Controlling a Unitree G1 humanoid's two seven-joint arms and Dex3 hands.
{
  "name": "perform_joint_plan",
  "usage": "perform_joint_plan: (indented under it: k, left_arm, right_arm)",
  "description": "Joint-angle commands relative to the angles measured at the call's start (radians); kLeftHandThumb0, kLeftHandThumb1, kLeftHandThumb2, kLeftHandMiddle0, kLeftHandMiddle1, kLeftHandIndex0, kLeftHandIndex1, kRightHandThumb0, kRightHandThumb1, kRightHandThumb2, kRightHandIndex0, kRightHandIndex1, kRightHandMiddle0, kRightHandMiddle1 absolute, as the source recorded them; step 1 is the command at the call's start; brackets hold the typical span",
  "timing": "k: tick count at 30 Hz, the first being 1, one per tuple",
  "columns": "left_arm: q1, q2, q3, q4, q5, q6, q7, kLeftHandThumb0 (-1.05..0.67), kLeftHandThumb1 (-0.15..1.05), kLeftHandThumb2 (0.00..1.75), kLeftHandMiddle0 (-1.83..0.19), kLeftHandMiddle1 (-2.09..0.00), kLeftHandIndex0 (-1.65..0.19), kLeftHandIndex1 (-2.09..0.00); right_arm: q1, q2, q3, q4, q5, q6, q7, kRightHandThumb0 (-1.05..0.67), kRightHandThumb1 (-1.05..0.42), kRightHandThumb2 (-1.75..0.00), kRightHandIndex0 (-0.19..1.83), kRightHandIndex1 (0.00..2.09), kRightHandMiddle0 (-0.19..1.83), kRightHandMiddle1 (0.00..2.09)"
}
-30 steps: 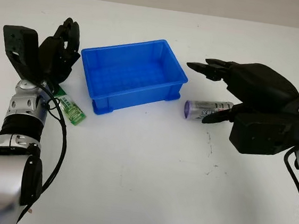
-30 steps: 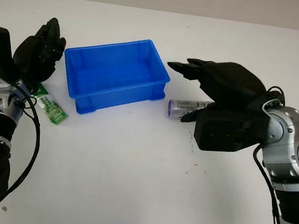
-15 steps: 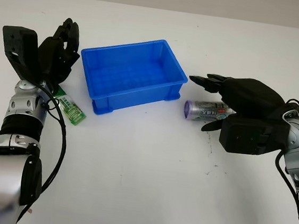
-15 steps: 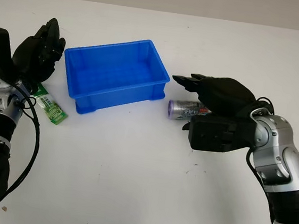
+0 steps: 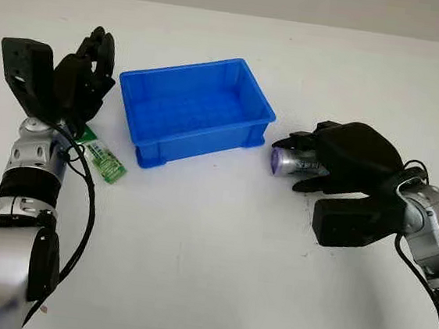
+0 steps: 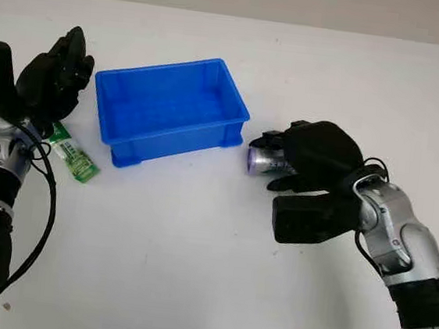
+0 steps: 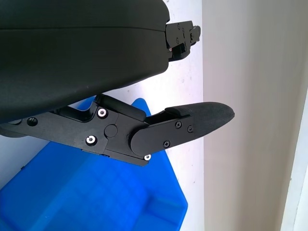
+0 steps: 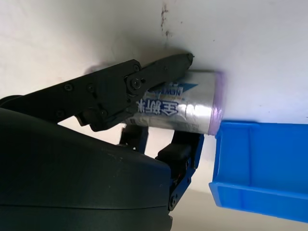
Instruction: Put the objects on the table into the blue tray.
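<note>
We record the right hand (image 5: 315, 155) low over the white surface (image 5: 210, 250), to the right of the tray, with its black fingers (image 8: 144, 77) curled around a silver cylindrical can with a purple end and printed label (image 5: 289, 162). The can lies on its side on the surface, purple end toward the tray. In the right wrist view we see one finger lying along the can's upper side and others wrapping it from the opposite side, so the hand is closing on the can. The can's purple end sits just beside the tray's outer wall in that view; whether the two touch we cannot tell.

Farther in, at the middle of the surface, we note the blue rectangular plastic tray (image 5: 251, 103), set at an angle to the surface edges. Its ribbed floor carries nothing that we can see.

To the left of the tray, we find a small flat green and white packet (image 5: 102, 158) lying on the surface, near the tray's lower left corner but apart from it.

The left hand (image 5: 83, 79) is raised above the surface, just left of the tray and above the packet. It is open and holds nothing. In the left wrist view its finger (image 7: 192, 122) reaches out over the blue tray's corner.
</note>
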Motion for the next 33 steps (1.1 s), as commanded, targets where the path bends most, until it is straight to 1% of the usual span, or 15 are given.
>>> perform_joint_plan:
  k: [1,2,3,4,7,9,11,14,17,18,20,24,28,31,33]
  left_arm:
    - [-0.031,0.016,-0.003,-0.003,0.009,-0.008,0.0,-0.71,1.05,0.64,0.09,-0.06,0.12,-0.05]
    - [-0.029,0.016,-0.002,-0.005,0.009,-0.008,-0.001,-0.71,1.05,0.64,0.09,-0.05,0.12,-0.05]
    - [-0.028,0.017,-0.003,-0.006,0.008,-0.007,-0.002,-0.71,1.05,0.64,0.1,-0.05,0.12,-0.05]
    - [-0.027,0.017,-0.003,-0.007,0.008,-0.007,-0.002,-0.7,1.05,0.65,0.1,-0.05,0.12,-0.05]
    - [-0.025,0.016,-0.003,-0.011,0.006,-0.006,-0.001,-0.7,1.05,0.65,0.1,-0.05,0.13,-0.05]
    - [-0.025,0.016,-0.003,-0.009,0.006,-0.005,0.001,-0.7,1.05,0.65,0.1,-0.05,0.13,-0.05]
    - [-0.026,0.015,-0.003,-0.008,0.006,-0.006,-0.001,-0.7,1.05,0.65,0.1,-0.05,0.13,-0.05]
    - [-0.026,0.014,-0.004,-0.005,0.006,-0.008,0.001,-0.7,1.05,0.65,0.1,-0.05,0.13,-0.05]
    - [-0.027,0.012,-0.003,-0.002,0.005,-0.008,0.0,-0.7,1.05,0.65,0.1,-0.05,0.13,-0.05]
    - [-0.026,0.012,-0.003,-0.001,0.005,-0.011,-0.001,-0.7,1.05,0.65,0.1,-0.05,0.13,-0.05]
    - [-0.026,0.013,-0.004,0.003,0.006,-0.017,-0.006,-0.7,1.05,0.65,0.11,-0.05,0.13,-0.05]
    - [-0.027,0.013,-0.003,0.002,0.005,-0.012,-0.004,-0.7,1.05,0.65,0.11,-0.05,0.13,-0.05]
    - [-0.024,0.011,-0.002,0.0,0.003,-0.01,-0.003,-0.7,1.05,0.65,0.11,-0.05,0.13,-0.05]
    - [-0.025,0.011,0.0,0.003,-0.001,-0.009,-0.009,-0.71,1.05,0.65,0.11,-0.05,0.13,-0.05]
    - [-0.024,0.01,-0.001,0.003,-0.001,-0.012,-0.012,-0.71,1.05,0.64,0.11,-0.05,0.13,-0.05]
  right_arm:
    - [-0.001,-0.011,0.031,0.041,-0.048,-0.017,-0.033,-0.43,-0.96,-0.06,0.6,1.81,0.53,1.42]
    - [-0.007,-0.01,0.037,0.058,-0.065,-0.026,-0.058,-0.45,-0.96,-0.06,0.61,1.95,0.52,1.54]
    - [-0.013,-0.009,0.042,0.075,-0.08,-0.035,-0.082,-0.47,-0.96,-0.05,0.68,2.03,0.53,1.66]
    - [-0.018,-0.01,0.047,0.087,-0.092,-0.04,-0.099,-0.47,-0.96,-0.05,0.73,2.06,0.53,1.7]
    - [-0.035,-0.015,0.056,0.11,-0.114,-0.049,-0.125,-0.49,-0.98,-0.06,0.75,2.09,0.53,1.74]
    - [-0.04,-0.013,0.053,0.127,-0.111,-0.063,-0.151,-0.48,-0.98,-0.06,0.82,2.09,0.51,1.98]
    - [-0.047,-0.011,0.048,0.15,-0.109,-0.076,-0.182,-0.47,-0.99,-0.06,0.84,2.09,0.5,2.06]
    - [-0.075,-0.016,0.052,0.194,-0.126,-0.092,-0.233,-0.46,-0.98,-0.05,0.84,2.09,0.55,2.09]
    - [-0.117,-0.006,0.043,0.23,-0.123,-0.061,-0.232,-0.48,-0.97,-0.05,0.75,2.09,0.48,2.09]
    - [-0.132,-0.001,0.034,0.243,-0.114,-0.049,-0.23,-0.47,-0.97,-0.05,0.73,2.09,0.48,2.05]
    - [-0.17,0.002,0.025,0.292,-0.103,-0.055,-0.272,-0.44,-0.95,-0.05,0.77,2.09,0.53,2.08]
    - [-0.274,0.018,0.031,0.406,-0.091,-0.067,-0.348,-0.46,-0.96,-0.06,0.82,2.09,0.6,2.09]
    - [-0.365,0.044,0.033,0.478,-0.057,-0.072,-0.359,-0.42,-0.93,-0.05,0.81,2.06,0.62,2.0]
    - [-0.428,0.067,0.043,0.528,-0.037,-0.091,-0.378,-0.4,-0.94,-0.06,0.78,2.08,0.63,2.08]
    - [-0.461,0.084,0.049,0.552,-0.035,-0.088,-0.385,-0.41,-0.95,-0.06,0.77,2.06,0.61,2.02]
